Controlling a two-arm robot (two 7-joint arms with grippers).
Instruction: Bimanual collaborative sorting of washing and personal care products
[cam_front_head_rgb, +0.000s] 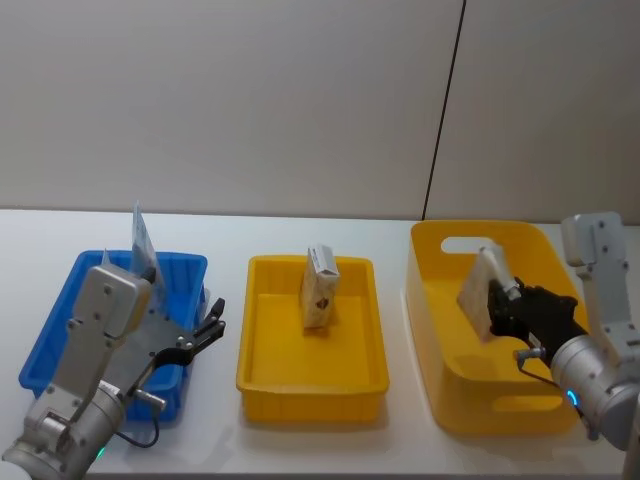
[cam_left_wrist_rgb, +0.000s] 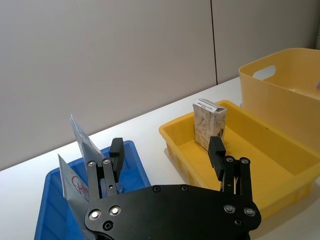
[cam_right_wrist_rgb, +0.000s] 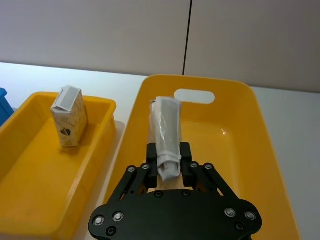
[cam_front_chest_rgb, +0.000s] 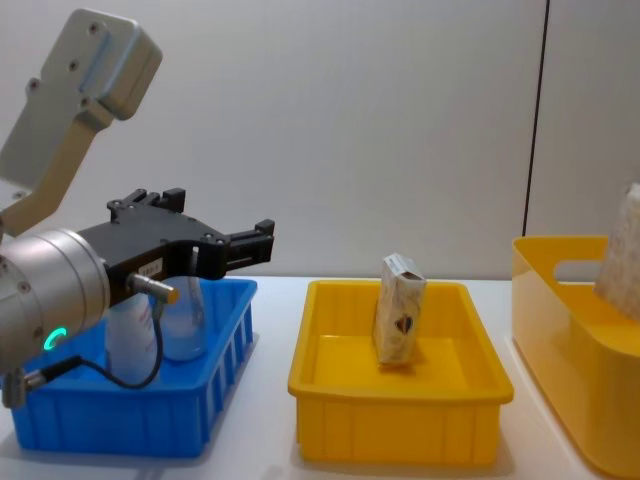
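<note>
Right hand (cam_front_head_rgb: 500, 303) clamps a beige pack (cam_front_head_rgb: 481, 288) over the deep yellow bin (cam_front_head_rgb: 440, 330); lower it and let it go in there. Left hand (cam_front_head_rgb: 212, 320) hangs wide open, empty, by the blue bin (cam_front_head_rgb: 50, 335)

Three bins in a row on the table (cam_front_head_rgb: 400, 455), so: tubes (cam_front_head_rgb: 141, 240) in the left bin (cam_front_head_rgb: 55, 330), a pack (cam_front_head_rgb: 320, 290) standing in the middle tray (cam_front_head_rgb: 310, 402), a second pack (cam_front_head_rgb: 480, 290) over the right tub (cam_front_head_rgb: 470, 400).
</note>
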